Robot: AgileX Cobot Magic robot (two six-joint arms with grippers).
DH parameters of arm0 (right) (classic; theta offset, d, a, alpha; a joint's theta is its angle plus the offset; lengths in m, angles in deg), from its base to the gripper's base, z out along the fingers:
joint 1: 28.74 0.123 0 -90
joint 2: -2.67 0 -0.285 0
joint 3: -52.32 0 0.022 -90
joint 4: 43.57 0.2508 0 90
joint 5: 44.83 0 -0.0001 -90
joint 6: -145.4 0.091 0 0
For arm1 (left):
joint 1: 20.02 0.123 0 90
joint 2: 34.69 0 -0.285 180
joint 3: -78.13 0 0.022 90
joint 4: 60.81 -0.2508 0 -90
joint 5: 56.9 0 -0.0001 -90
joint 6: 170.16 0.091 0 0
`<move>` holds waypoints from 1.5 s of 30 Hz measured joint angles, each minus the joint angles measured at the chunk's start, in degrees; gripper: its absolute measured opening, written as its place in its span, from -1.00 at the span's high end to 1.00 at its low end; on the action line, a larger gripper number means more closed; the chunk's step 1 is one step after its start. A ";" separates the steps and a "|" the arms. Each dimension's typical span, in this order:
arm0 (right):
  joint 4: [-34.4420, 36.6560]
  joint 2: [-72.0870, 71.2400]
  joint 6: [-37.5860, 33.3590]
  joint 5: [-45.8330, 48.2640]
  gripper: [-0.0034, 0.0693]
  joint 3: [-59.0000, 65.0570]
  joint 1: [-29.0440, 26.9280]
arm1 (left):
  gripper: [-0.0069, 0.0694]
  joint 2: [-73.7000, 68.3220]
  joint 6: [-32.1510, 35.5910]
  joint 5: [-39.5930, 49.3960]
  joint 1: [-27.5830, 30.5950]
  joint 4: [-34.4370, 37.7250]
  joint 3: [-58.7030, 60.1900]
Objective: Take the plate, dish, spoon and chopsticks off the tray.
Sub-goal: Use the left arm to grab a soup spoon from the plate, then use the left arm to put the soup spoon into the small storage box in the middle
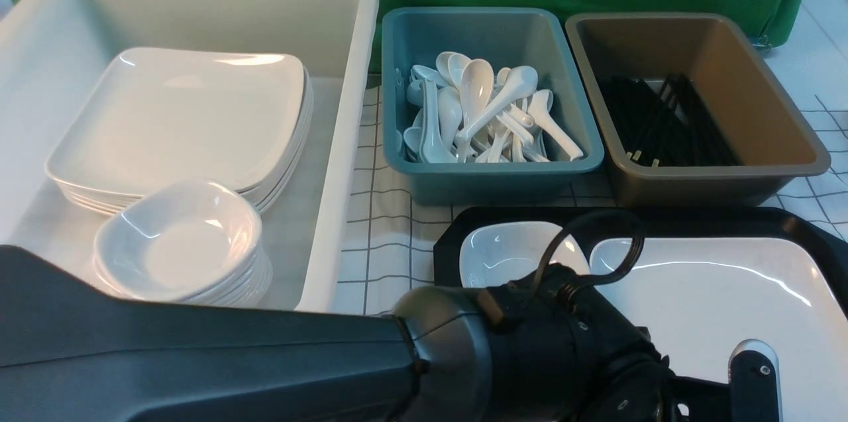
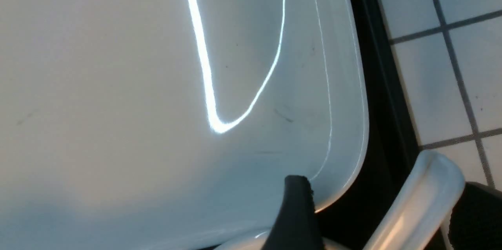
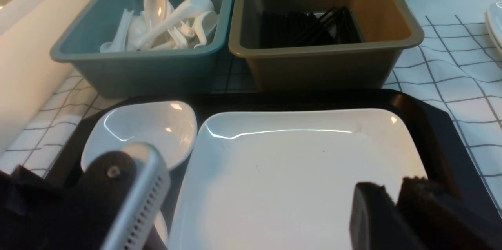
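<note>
The left arm (image 1: 199, 342) reaches across the near side so that its wrist hangs over the tray (image 1: 695, 223), since the things to be cleared lie there. The plate (image 3: 298, 171) lies flat and fills most of the tray's right part. The dish (image 1: 503, 253) sits just beside the plate's far left corner (perhaps rim to rim, I cannot tell). In its own wrist view the left gripper (image 2: 384, 199) stands with jaws wide apart. One dark fingertip (image 2: 296, 203) is over a rounded corner of the plate. Between the fingers shows a glossy white grooved bar, which I take for the handle of the spoon (image 2: 421, 191). It lies close to the other finger, and contact there is unclear. The gap is much wider than the handle, so nothing is clamped. I judge this a stance for straddling the spoon before closing on it. The right gripper (image 3: 396, 218) is held high at the plate's near right side, likely waiting its turn. Only dark finger shapes show at the picture's edge, so I cannot tell whether it is open or closed, and nothing shows in it. Beyond the tray the bins explain where things go: a teal bin (image 1: 490, 183) of white spoons, a brown bin (image 1: 715, 187) of black sticks (image 1: 662, 124), and a white tub (image 1: 341, 144) with stacked plates (image 1: 179, 117) and stacked small dishes (image 1: 179, 243). I cannot find the chopsticks on the part of the tray that shows (the arm hides its near side).
</note>
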 joint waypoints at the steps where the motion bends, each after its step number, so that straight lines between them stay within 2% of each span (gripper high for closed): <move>1: 0.00 0.00 0.00 0.00 0.47 0.00 0.00 | -0.41 -0.43 0.00 -0.06 0.00 0.00 0.00; 4: 0.00 0.00 0.00 0.00 0.46 0.00 0.00 | -0.34 -1.06 -0.14 -1.00 0.00 0.00 0.00; 7: 0.00 0.00 0.00 0.00 0.43 0.00 0.00 | -0.03 -1.06 -3.32 -1.93 0.00 -0.26 -0.10; 8: 0.00 0.00 0.00 0.00 0.42 0.00 0.00 | 0.17 -0.93 -4.07 -2.04 0.00 -0.26 -0.14; 11: 0.00 0.00 0.00 0.00 0.40 0.00 0.00 | 0.59 0.38 -4.72 -1.21 0.00 0.04 -0.14; 14: 0.00 0.00 0.00 0.00 0.39 0.00 0.00 | 0.77 3.03 -5.26 -0.99 0.00 0.11 -0.09; 21: 0.00 0.00 0.00 0.00 0.37 0.00 0.00 | 0.77 13.91 -9.60 -7.13 0.20 0.06 -0.03; 25: 0.00 0.00 0.00 0.00 0.36 0.00 0.00 | 0.77 21.41 -13.76 -11.86 3.44 -0.10 -0.03; 27: 0.00 0.00 0.00 0.00 0.36 0.00 0.00 | 0.77 23.70 -19.90 -12.14 6.44 -0.10 -0.03; 31: 0.00 0.00 0.00 0.00 0.36 0.00 0.00 | 0.77 25.94 -40.06 -8.56 14.43 -0.10 -0.03; 32: 0.00 0.00 0.00 0.00 0.36 0.00 0.00 | 0.77 25.88 -43.39 -7.48 16.08 -0.10 0.33; 38: 0.00 0.00 0.00 0.00 0.36 0.00 0.00 | 0.77 21.96 -55.49 -4.50 24.38 2.14 3.03; 41: 0.00 0.00 0.00 0.00 0.36 0.00 0.00 | 0.77 20.83 -55.70 -7.80 27.88 7.73 3.03; 45: 0.00 0.00 0.00 0.00 0.36 0.00 0.00 | 0.77 20.77 -53.61 -19.95 30.58 10.31 3.03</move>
